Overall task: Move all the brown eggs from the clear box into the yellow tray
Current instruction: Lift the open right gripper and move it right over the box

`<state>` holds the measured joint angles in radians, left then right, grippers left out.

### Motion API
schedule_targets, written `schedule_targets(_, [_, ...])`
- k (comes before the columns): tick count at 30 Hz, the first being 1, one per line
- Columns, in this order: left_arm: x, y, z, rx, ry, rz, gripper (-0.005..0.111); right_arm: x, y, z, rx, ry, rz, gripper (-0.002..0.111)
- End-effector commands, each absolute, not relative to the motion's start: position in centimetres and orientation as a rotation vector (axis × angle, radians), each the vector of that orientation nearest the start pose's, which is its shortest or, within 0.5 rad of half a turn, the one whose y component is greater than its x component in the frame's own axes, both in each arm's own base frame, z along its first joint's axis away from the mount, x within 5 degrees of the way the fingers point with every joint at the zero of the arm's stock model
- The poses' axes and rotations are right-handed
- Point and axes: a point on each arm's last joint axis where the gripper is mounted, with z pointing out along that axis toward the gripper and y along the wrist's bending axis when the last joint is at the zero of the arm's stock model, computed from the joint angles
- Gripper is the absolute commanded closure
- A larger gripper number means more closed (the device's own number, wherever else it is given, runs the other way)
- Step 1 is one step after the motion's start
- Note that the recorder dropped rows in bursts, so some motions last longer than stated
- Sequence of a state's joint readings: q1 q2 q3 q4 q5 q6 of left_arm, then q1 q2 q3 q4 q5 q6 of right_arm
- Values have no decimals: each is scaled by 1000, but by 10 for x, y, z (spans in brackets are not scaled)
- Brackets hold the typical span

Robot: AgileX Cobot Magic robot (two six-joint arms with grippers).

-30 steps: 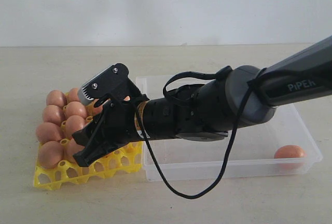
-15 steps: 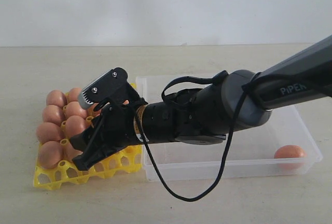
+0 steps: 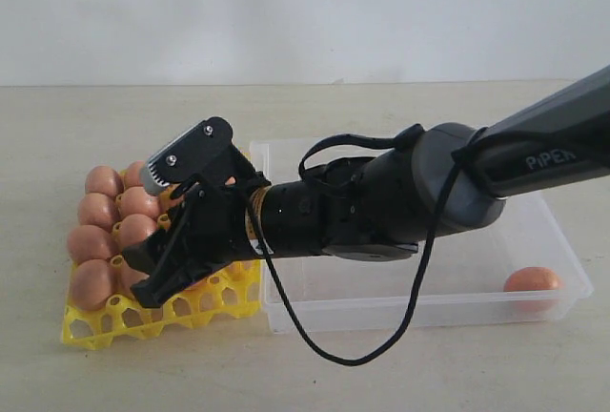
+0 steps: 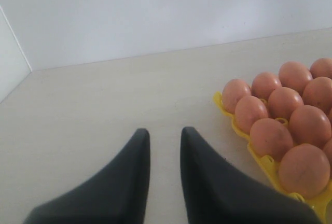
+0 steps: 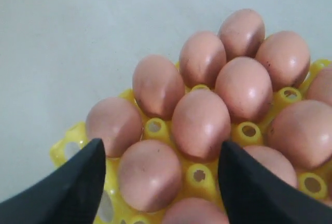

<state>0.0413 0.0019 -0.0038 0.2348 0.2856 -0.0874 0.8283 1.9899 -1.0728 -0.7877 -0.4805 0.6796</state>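
Left gripper (image 4: 165, 133): not seen in the exterior view. Its own camera shows the jaws drawn all but together on nothing, over bare surface (image 4: 104, 94), with the egg-filled edge of the yellow tray (image 4: 259, 156) near by. Yellow tray (image 3: 105, 321): lower left of the exterior frame, on the surface, just beside the clear box. Most of its cups hold brown eggs (image 3: 92, 243), while the front row that shows is unfilled. Right gripper (image 3: 151, 233): left of centre, low over the tray's near right cups, jaws spread wide and gripping nothing. The right wrist view shows the right gripper (image 5: 161, 145) with seated eggs between the fingertips (image 5: 83, 177) and none of them visibly touched. Change noted: a second ago these jaws stood a little narrower, and they have since widened over the same spot. We judge from this that an egg has just been let go into its cup. Arm (image 3: 429, 193) with a looped black cable (image 3: 334, 355): centre, lying across the box and hiding part of its floor. Clear box (image 3: 381, 317): centre to right, holding one egg (image 3: 532, 280) at its lower right corner, well apart from the tray; we see no other inside it. Our reckoning is that the task is nearly done. The gripper must lift clear without nudging the seated eggs, then cross right for that last one.
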Motion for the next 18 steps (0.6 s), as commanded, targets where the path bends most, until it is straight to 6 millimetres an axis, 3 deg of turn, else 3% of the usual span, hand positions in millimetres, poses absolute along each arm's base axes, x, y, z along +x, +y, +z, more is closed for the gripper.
schedule_targets(1, [54, 8, 188, 40, 1763, 181, 85, 251, 316, 212, -1054, 1678, 827, 55])
schedule_targets(4, [54, 8, 188, 40, 1763, 181, 85, 245, 302, 255, -1056, 1596, 721, 72])
schedule_targets(7, [54, 8, 188, 40, 1763, 181, 85, 243, 277, 283, -1116, 1602, 419, 104])
schedule_targets(8, [54, 8, 188, 40, 1763, 181, 85, 244, 266, 286, -1139, 1646, 288, 108])
schedule_targets(14, [54, 8, 188, 40, 1763, 181, 85, 245, 197, 287, -1144, 2028, -406, 108])
schedule_targets(16, [54, 8, 188, 40, 1763, 181, 85, 246, 174, 281, -1069, 2212, -550, 108])
schedule_targets(18, [54, 8, 188, 40, 1763, 181, 85, 247, 161, 276, -1060, 2394, -565, 108])
